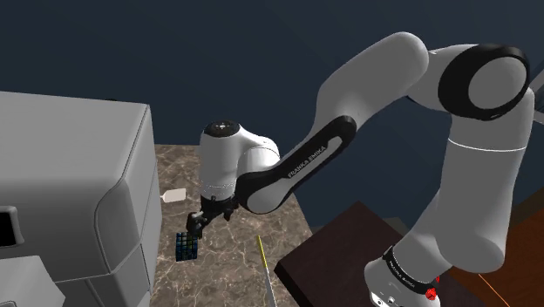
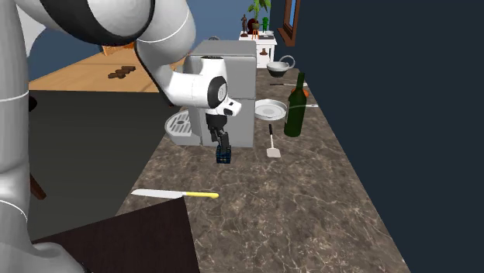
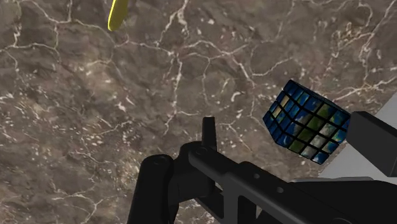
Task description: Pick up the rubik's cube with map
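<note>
A small map-printed blue-green cube (image 1: 185,247) lies just under the black claw (image 1: 195,228); whether that is open or closed, I cannot tell. It looks light, rigid and slick, so pinch opposite flat faces.

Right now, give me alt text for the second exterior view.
A white arm's black claw hangs at a blue cube on a marble counter, beside a grey machine. A yellow-handled knife lies nearer, a green bottle at right.

The shoulder view looks down from beside the stand (image 1: 336,249) across the marbled surface (image 1: 228,272), fairly near. The second exterior view faces along that surface from behind the arm (image 2: 174,77). The wrist view hangs close over it. All share the map-printed rubik's cube (image 1: 185,247).
</note>
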{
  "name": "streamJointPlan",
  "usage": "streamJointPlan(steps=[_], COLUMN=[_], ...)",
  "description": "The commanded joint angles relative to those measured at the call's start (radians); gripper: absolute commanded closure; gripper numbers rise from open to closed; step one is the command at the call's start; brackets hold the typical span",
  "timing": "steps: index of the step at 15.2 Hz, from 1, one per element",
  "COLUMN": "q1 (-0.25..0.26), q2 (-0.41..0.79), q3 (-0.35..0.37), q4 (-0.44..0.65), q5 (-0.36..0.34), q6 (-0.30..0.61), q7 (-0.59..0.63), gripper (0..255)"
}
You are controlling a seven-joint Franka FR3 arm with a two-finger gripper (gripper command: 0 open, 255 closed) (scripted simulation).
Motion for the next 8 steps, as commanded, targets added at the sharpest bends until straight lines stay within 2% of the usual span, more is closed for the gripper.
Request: streamJointPlan(steps=[1, 5, 8], q1=[0.050, 0.131, 0.147], q2=[0.093, 0.243, 0.279], q3=[-0.026, -0.065, -0.079], q4=[0.086, 0.237, 0.260], q5=[-0.040, -0.079, -0.090], q6=[-0.001, -0.008, 0.006], q7=[0.043, 0.090, 0.099], gripper=[0, 0, 0])
